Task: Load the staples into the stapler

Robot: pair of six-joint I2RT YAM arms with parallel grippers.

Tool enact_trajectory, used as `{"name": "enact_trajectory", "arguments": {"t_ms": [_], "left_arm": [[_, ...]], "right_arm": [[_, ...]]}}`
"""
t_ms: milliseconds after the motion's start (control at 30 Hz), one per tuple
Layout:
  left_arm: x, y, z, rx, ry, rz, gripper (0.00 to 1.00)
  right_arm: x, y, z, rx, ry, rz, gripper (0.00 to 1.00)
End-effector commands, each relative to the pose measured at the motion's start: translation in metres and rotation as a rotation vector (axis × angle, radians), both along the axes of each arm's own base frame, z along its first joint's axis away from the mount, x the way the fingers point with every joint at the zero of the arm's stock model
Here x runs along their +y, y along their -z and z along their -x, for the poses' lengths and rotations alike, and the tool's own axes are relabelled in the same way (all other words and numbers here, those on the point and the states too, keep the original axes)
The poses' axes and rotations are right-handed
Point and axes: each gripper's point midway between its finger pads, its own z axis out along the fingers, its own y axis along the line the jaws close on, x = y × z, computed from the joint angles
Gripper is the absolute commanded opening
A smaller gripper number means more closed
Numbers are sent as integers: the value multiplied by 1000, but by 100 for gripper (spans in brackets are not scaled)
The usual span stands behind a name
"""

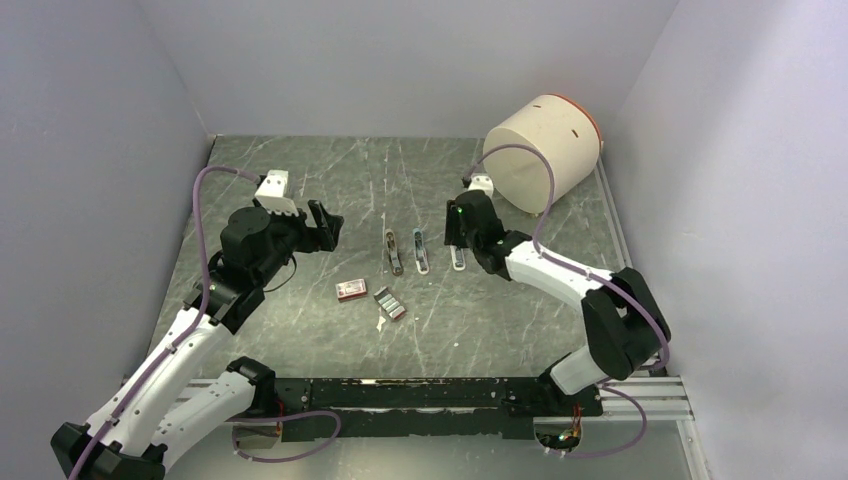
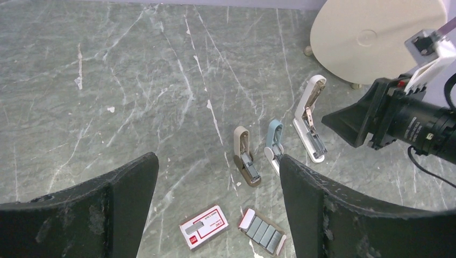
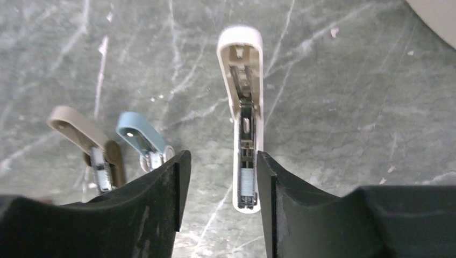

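- white stapler (image 3: 242, 107) lies open, magazine exposed for loading; right end effector (image 3: 221, 161) over it, half-parted, empty
- left end effector (image 2: 218, 161) wide, empty, facing the staples (image 2: 262, 230)

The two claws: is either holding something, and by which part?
Nothing is held. The left claw hangs open; the right claw stands open astride the long white plastic stapler, not gripping it.

Left arm (image 1: 180, 345) is bent at the elbow, left gripper (image 1: 328, 228) pointing inward with its jaws spread wide. Right arm (image 1: 550, 268) reaches toward the middle, wrist tipped down, right gripper (image 1: 455, 238) jaws parted too, just a narrower gap.
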Motion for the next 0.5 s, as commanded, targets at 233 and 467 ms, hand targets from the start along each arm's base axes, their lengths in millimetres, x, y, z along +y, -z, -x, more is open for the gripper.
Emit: {"name": "enact_trajectory", "arguments": {"t_ms": [233, 467], "left_arm": [[-13, 11, 11, 90, 27, 138, 94], [-25, 78, 25, 309, 4, 272, 97]], "right_arm": [[39, -50, -3, 8, -149, -67, 67], [86, -39, 14, 62, -220, 2, 69]]}}
